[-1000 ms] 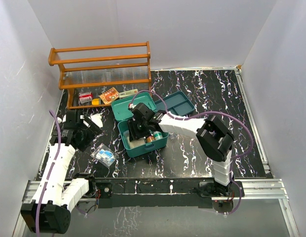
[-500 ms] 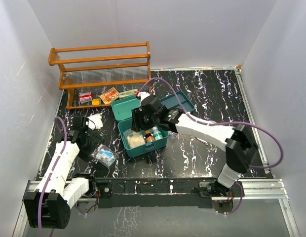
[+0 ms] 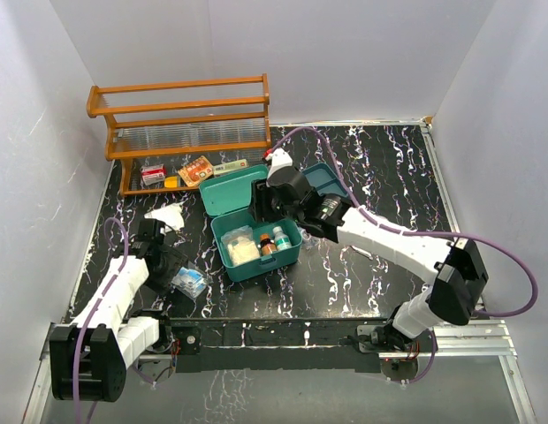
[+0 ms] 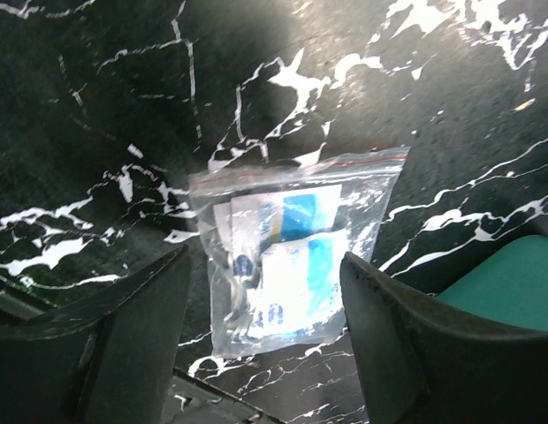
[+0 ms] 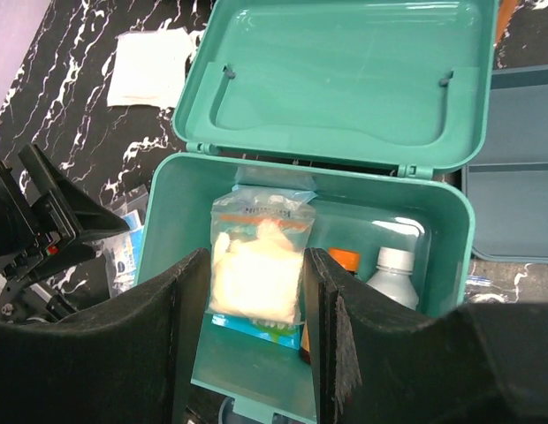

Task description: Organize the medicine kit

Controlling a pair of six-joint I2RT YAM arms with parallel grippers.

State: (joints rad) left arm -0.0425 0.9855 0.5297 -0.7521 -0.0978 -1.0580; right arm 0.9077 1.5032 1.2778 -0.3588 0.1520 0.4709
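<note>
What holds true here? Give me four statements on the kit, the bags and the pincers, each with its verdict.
1. The medicine kit has its lid open. True.
2. The bag of blue-and-white sachets lies inside the kit. False: it lies on the table, under the open left pincer.
3. The right pincer grips a bottle. False: it hangs open and empty above the kit.
4. A zip bag with pale contents lies in the kit beside two bottles. True.

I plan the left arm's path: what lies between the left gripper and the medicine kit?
A clear zip bag of blue-and-white packets lies there, not touching the medicine kit; the top view shows it.
</note>
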